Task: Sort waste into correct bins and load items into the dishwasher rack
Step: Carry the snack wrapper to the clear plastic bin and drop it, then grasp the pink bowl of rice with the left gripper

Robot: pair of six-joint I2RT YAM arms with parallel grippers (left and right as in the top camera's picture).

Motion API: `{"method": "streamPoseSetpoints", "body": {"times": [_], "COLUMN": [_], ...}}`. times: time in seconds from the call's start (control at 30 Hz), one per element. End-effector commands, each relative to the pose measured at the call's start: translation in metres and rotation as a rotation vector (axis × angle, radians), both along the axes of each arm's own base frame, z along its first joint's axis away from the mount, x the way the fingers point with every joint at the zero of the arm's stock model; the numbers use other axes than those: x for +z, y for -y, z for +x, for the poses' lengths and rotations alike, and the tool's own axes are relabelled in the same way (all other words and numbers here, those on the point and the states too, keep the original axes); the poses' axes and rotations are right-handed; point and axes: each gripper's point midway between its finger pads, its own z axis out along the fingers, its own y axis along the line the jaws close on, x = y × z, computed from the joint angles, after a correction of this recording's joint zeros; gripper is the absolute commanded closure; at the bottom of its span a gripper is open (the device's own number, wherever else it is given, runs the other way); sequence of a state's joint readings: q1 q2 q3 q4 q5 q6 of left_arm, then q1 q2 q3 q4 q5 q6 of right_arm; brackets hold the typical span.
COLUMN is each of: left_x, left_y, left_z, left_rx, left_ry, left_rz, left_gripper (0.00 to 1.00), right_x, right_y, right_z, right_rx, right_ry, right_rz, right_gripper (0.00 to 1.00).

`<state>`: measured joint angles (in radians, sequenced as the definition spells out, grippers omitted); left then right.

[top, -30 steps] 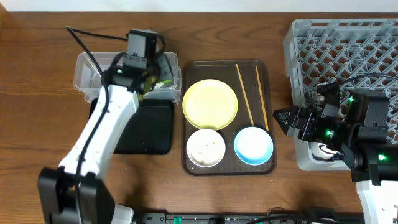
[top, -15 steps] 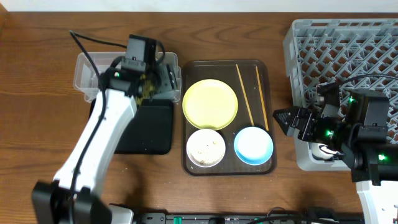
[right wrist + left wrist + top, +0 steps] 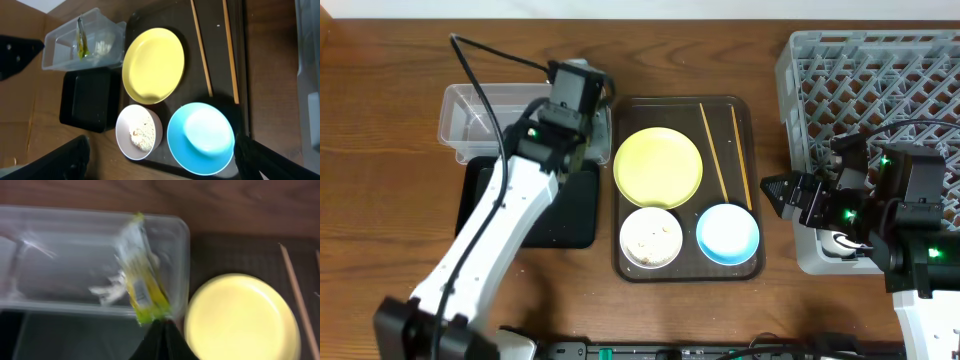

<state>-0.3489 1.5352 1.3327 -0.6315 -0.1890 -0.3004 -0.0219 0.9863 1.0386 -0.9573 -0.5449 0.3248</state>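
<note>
The wrapper (image 3: 140, 277) is in the tub (image 3: 55, 265), near its right end. In the right wrist view it stands on edge, and a few white scraps lie beside it.

The left gripper (image 3: 160, 327) hovers over the tub's near right corner. Its fingers are clenched together to a point. In the blurred left wrist view the wrapper's lower end sits right at the tips, and I cannot tell if it is pinched there or only lies behind them.

The black tray (image 3: 85, 97) lies just beside the tub on the near side, partly under the left arm.

To the right of both bins is the brown tray (image 3: 665, 110). It holds:
- the plate (image 3: 658, 167) at its far left
- the white bowl (image 3: 651, 237) nearer, with rice (image 3: 142, 135) in it
- the blue bowl (image 3: 727, 233) just beside the white one
- the chopsticks (image 3: 712, 150), lying lengthwise and apart along the right side

The right gripper (image 3: 772, 192) hangs between the brown tray and the rack (image 3: 880, 90), pointing at the tray. Its fingers are spread wide and released, showing at both lower corners of the right wrist view. The rack sits at the right edge of the table (image 3: 380, 80).
</note>
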Motion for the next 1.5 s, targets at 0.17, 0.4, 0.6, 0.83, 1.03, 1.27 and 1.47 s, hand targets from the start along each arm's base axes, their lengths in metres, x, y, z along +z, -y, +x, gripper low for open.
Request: {"method": "streamPoseSetpoints", "body": {"times": [0.17,0.4,0.6,0.83,1.03,1.27,1.47], "left_x": [-0.088,-0.112,-0.043,0.038,0.027,-0.039,-0.096], "left_y": [-0.025,-0.052,-0.051,0.0,0.047,0.089,0.138], "left_z": [0.036,0.033,0.04,-0.013,-0.097,-0.154,-0.179], "left_rx": [-0.002,0.038,0.036,-0.108,-0.227,-0.176,-0.234], "left_ry": [-0.161,-0.238,-0.077,-0.012,-0.225,-0.406,-0.492], "left_rz": [0.007,0.03,-0.011,-0.303,-0.289,-0.136,-0.088], "left_gripper": [0.94,0.94,0.66,0.57,0.58,0.58,0.59], "right_x": [0.003,0.003,0.003,0.003,0.003,0.003,0.003], "right_y": [-0.003,-0.003,-0.003,-0.003,-0.003,-0.003,-0.003], "right_z": [-0.001,-0.001,-0.001,-0.001,-0.001,-0.001,-0.001], "right_rx": [0.023,0.023,0.023,0.023,0.023,0.023,0.023], "right_ry": [0.014,0.013,0.015,0.014,0.015,0.015,0.015], "right_rz": [-0.009,-0.009,-0.01,-0.01,-0.01,-0.01,-0.01], "right_gripper": [0.1,0.1,0.1,0.1,0.1,0.09,0.09]}}
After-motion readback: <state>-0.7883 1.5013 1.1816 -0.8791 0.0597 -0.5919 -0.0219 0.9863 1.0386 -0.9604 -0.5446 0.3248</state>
